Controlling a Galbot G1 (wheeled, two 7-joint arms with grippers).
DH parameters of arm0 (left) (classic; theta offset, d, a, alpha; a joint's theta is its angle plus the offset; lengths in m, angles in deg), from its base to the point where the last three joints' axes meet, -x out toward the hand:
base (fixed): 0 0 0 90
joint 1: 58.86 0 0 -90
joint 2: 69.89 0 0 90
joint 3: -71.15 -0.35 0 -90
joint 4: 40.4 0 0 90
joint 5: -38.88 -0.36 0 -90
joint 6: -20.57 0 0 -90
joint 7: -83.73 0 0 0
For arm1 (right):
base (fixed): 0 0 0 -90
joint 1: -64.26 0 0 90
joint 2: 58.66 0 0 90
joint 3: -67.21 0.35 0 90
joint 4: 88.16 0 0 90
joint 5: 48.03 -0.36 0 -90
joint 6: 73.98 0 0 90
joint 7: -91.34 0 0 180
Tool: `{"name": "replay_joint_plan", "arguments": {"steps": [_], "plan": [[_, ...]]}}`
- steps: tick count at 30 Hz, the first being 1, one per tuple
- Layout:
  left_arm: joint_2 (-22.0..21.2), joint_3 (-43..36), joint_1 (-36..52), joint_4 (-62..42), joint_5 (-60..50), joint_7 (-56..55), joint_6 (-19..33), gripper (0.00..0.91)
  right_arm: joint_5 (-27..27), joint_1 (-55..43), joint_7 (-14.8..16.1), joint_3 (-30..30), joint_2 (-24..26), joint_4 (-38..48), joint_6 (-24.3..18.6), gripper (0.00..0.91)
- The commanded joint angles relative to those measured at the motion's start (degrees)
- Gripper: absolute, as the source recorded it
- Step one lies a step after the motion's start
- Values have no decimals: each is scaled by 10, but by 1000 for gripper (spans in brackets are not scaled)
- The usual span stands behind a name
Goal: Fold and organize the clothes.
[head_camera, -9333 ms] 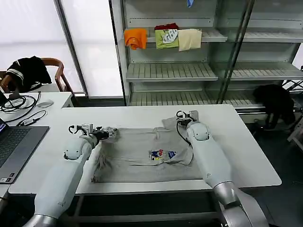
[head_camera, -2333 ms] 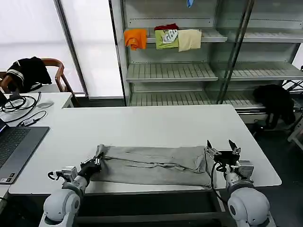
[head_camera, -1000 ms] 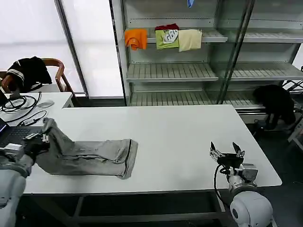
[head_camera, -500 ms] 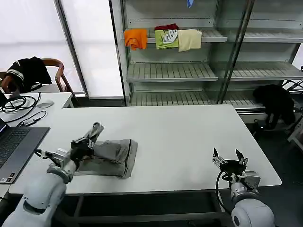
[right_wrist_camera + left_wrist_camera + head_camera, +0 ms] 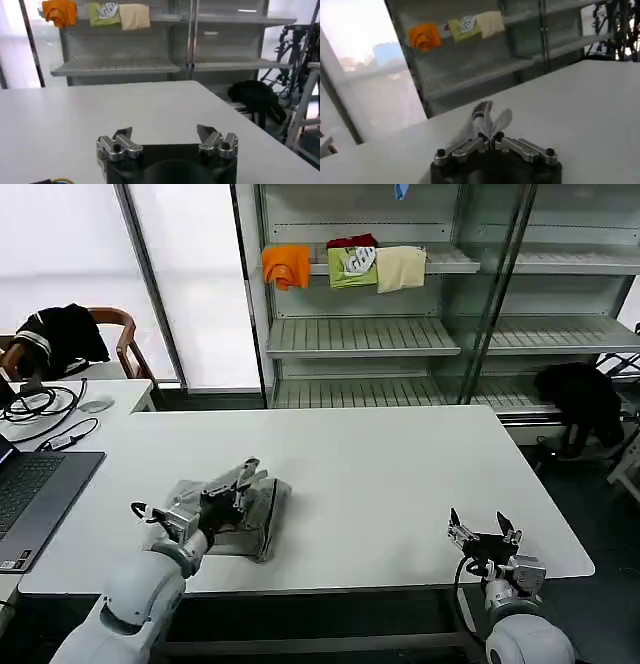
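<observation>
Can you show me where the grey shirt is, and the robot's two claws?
grey shirt [image 5: 262,509], head view, on the folded bundle's right end.
left gripper [image 5: 243,476], head view, between its fingertips, pinching shirt cloth.
right gripper [image 5: 483,532], head view, between its open jaws.

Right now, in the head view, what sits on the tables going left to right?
Laptop → left hand shut on the grey shirt → bare white table → right hand, open.
</observation>
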Motion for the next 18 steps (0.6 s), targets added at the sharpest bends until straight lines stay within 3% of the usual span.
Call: {"name": "replay_joint_plan", "arguments": {"steps": [1, 11, 18], "plan": [[-23, -35, 10, -37, -11, 2, 1, 907, 1, 2, 0, -2, -2, 2, -1, 907], [-66, -44, -1, -42, 74, -12, 13, 907, 3, -7, 2, -9, -2, 6, 0, 907], [-107, -48, 5, 11, 266, -59, 12, 907, 5, -19, 0, -13, 5, 10, 2, 907]]}}
